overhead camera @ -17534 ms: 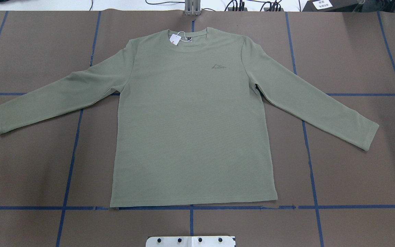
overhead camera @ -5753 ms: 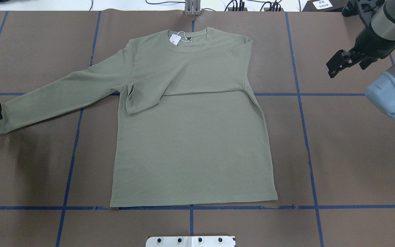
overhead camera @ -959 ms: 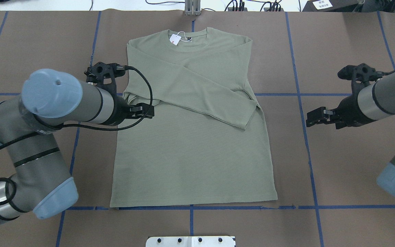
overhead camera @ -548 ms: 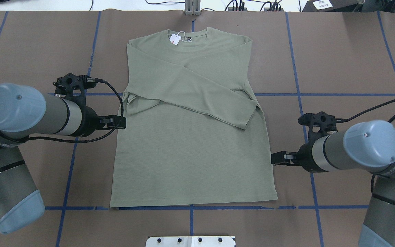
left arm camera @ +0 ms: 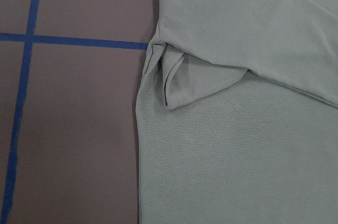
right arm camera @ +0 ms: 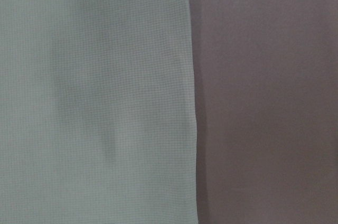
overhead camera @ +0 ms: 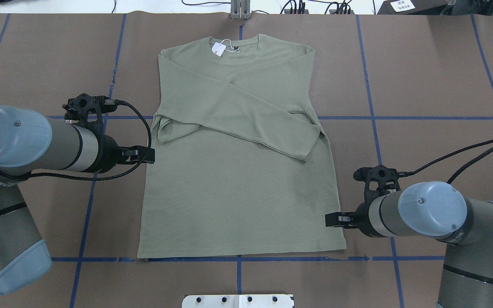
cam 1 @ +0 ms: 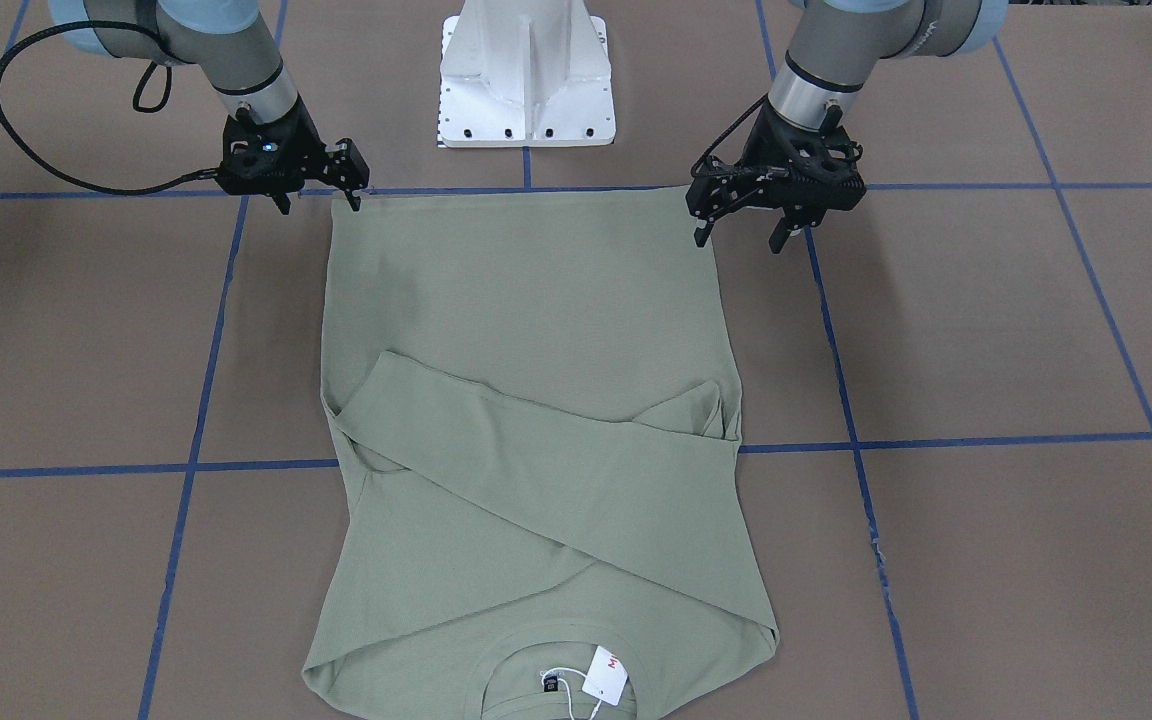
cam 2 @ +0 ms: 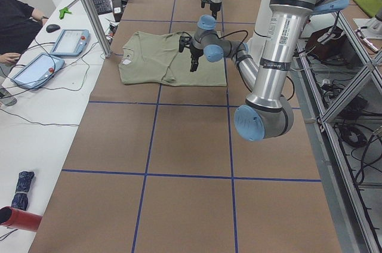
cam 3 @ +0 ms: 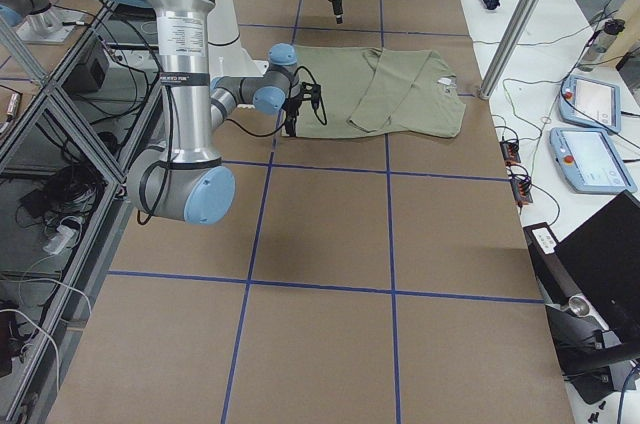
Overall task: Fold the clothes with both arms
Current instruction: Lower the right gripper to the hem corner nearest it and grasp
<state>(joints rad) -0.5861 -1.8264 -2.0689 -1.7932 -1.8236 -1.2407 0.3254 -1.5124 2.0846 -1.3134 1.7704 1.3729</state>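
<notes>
1. the left arm [overhead camera: 37, 141] reaches in from the left side. the left gripper [cam 1: 738, 243] points down, its two fingers spread apart with nothing between them.
2. just past those fingers runs one side edge of the shirt [overhead camera: 238, 192]. a little beyond the fingertips, toward the collar, a tucked cuff [overhead camera: 165, 130] peeks out from under the upper sleeve [overhead camera: 250, 115].
3. the shirt lies flat on the brown table [overhead camera: 422, 77], between the two sets of fingers. both sleeves are folded across the chest. the upper one slants from the shoulder on the left fingers' side down to near the edge on the right fingers' side. the white hang tag [overhead camera: 218, 48] sits at the collar, well away from both grippers.
4. the right arm [overhead camera: 430, 211] reaches in from the right side. the right gripper [cam 1: 319, 204] has its fingers parted too, and they hold nothing. it hangs at the shirt's other side edge, with the hem [overhead camera: 238, 253] corner near the fingers on the robot's side. its wrist view shows that edge close up beside bare table. whether the fingertips touch the cloth, i cannot tell.
</notes>
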